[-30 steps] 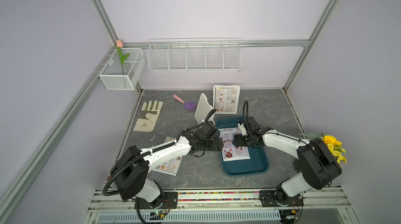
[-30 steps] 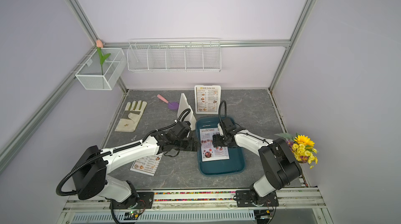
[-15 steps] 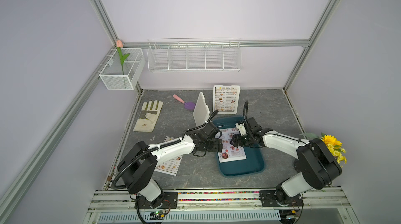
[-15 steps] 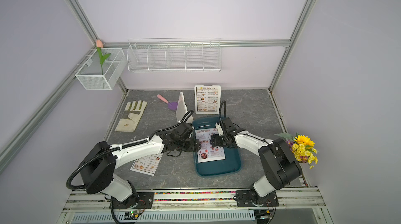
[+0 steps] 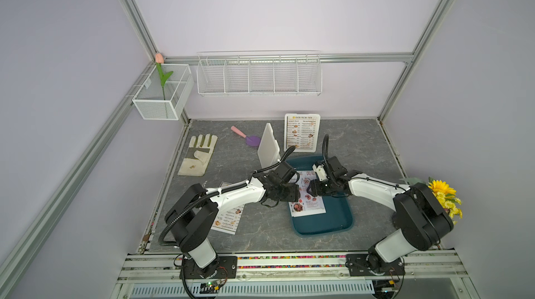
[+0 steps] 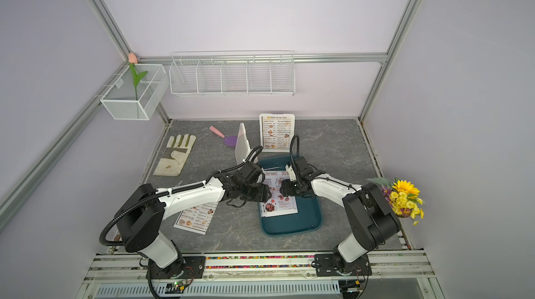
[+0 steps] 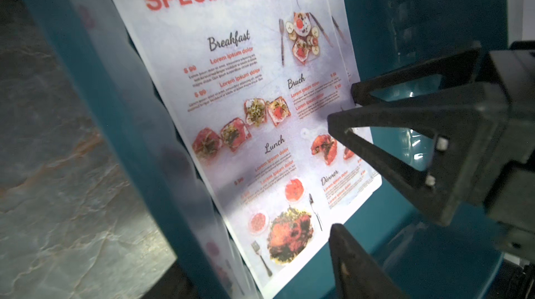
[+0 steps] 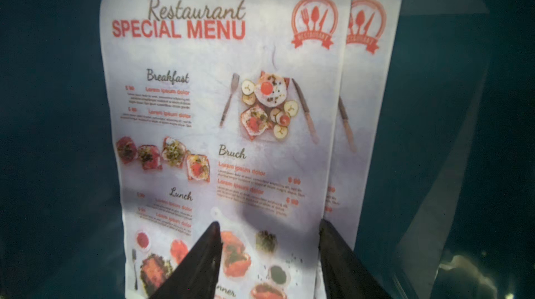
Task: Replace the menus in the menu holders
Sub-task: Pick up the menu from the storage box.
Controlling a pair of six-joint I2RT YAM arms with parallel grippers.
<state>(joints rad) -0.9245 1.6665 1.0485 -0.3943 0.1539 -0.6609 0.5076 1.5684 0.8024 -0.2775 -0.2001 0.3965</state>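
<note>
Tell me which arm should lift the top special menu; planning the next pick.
Probably right: the right gripper holds open jaws over one edge of the top special menu. The left gripper hovers by the tray rim, its jaws part open.

walls: pale lilac (image 5: 260, 8) | frame: aluminium rails (image 5: 362, 57) | floor: grey marbled tabletop (image 5: 353, 144) | back wall: white wire rack (image 5: 259, 74)

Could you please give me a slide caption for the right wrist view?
Right gripper open over the top SPECIAL MENU sheet, which overlaps a second sheet in the teal tray.
</note>
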